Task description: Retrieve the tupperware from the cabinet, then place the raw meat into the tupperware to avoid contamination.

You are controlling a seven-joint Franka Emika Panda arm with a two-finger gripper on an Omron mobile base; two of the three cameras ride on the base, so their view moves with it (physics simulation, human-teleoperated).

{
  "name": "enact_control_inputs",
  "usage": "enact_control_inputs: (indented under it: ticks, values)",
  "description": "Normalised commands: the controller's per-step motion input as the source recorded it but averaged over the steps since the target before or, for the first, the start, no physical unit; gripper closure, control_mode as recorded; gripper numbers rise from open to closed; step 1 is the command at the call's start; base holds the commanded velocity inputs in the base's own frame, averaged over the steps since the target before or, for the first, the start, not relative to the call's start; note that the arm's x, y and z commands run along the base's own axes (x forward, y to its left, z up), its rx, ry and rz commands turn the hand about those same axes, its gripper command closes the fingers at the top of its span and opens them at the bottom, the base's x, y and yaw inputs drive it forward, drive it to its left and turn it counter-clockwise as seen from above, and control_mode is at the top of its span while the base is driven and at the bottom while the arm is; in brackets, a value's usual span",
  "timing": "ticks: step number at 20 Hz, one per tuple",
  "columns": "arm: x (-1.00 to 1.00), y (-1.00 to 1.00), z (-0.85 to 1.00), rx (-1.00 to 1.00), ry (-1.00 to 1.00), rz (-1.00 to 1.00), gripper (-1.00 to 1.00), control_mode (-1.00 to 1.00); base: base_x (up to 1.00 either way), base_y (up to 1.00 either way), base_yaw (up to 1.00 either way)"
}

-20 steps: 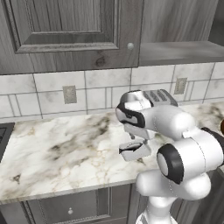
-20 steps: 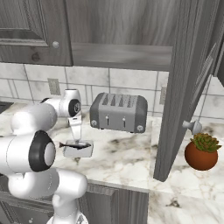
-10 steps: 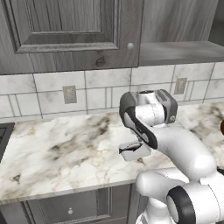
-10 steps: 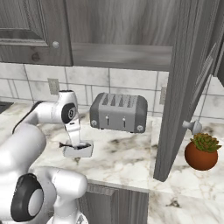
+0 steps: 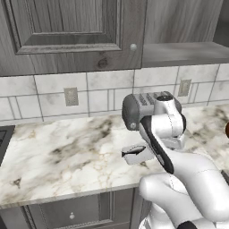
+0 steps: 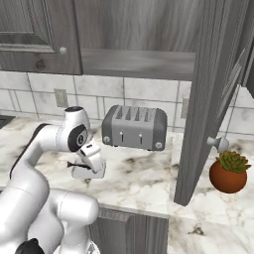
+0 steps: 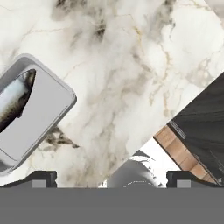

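Note:
The tupperware (image 7: 30, 116) is a shallow whitish box lying on the marble counter, at the left of the hand view. The raw meat (image 7: 15, 98), a dark fish-shaped piece, lies inside it. My gripper (image 7: 112, 177) is open above the bare counter beside the box, with nothing between its fingertips (image 7: 43, 177). From the right base view the hand (image 6: 93, 158) hangs just above the tupperware (image 6: 89, 172). In the left base view the arm partly hides the tupperware (image 5: 136, 154). The cabinet (image 6: 139, 62) stands open overhead, its door (image 6: 208, 99) swung out.
A grey four-slot toaster (image 6: 134, 128) stands against the tiled wall behind the box. A potted plant (image 6: 228, 173) sits on the counter right of the open door. The closed cabinet door (image 5: 67, 31) hangs at upper left. A stove edge (image 5: 2, 138) borders the counter's left end.
The arm's elbow and upper links have swung and folded closer to the base. The hand stays low by the tupperware with its jaws open. The tupperware and meat have not moved.

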Motion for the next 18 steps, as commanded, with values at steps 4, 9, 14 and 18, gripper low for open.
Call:
enact_control_inputs:
  ticks: [4,9,14,18]
  values:
    - [-0.02,-0.57,0.0,0.11,-0.14,0.26,-1.0,-1.0,0.0,0.0,0.0]
    - [0.0,-0.59,-0.01,0.1,-0.14,0.26,-1.0,-1.0,0.0,0.0,0.0]
    - [0.03,-0.57,-0.03,0.08,-0.11,0.27,-1.0,-1.0,0.0,0.0,0.0]
    - [0.25,-0.56,-0.08,0.04,0.0,0.23,-1.0,-1.0,0.0,0.0,0.0]
